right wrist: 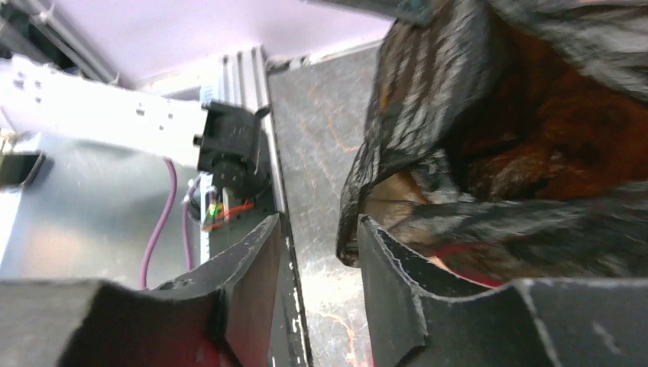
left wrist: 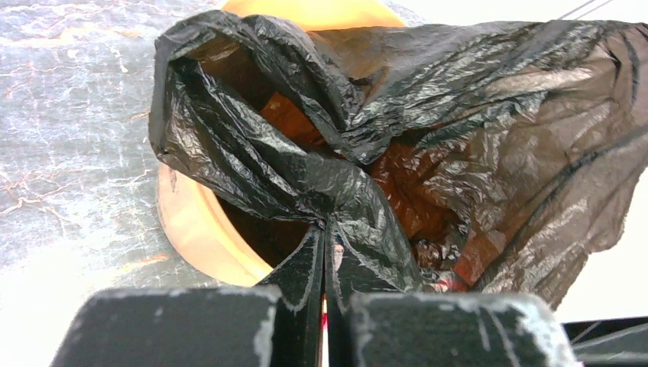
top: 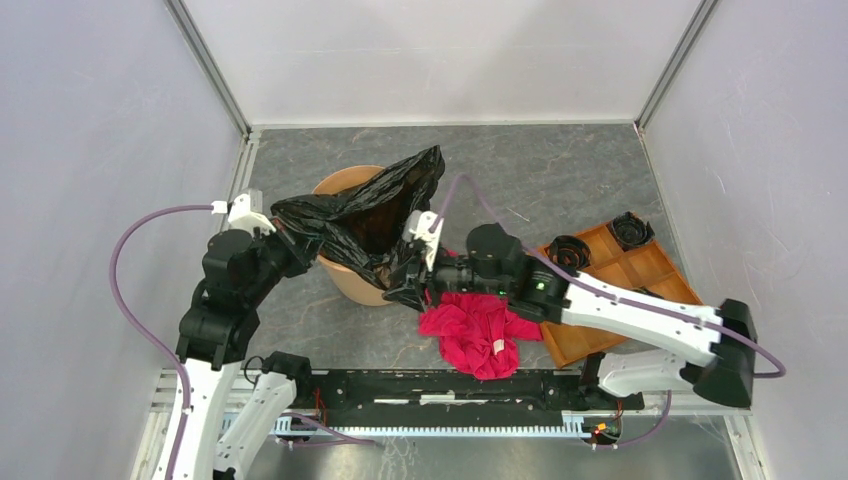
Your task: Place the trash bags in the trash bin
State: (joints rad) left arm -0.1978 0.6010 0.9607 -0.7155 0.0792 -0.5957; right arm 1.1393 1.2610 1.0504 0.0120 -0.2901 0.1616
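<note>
Grey marbled bench (top: 560,170), pale walls around. Toward its left edge stands the bucket (top: 345,280), with the black bag (top: 370,205) hanging partly inside and one corner raised over the far rim. The left gripper (left wrist: 325,260) pinches a bag fold at the near-left rim. The right gripper (right wrist: 321,260) has its jaws spread, with the bag edge just beside one finger. Probably halfway: seating and spreading remain. The bag hides the bucket's bottom and how deep the bag reaches.
</note>
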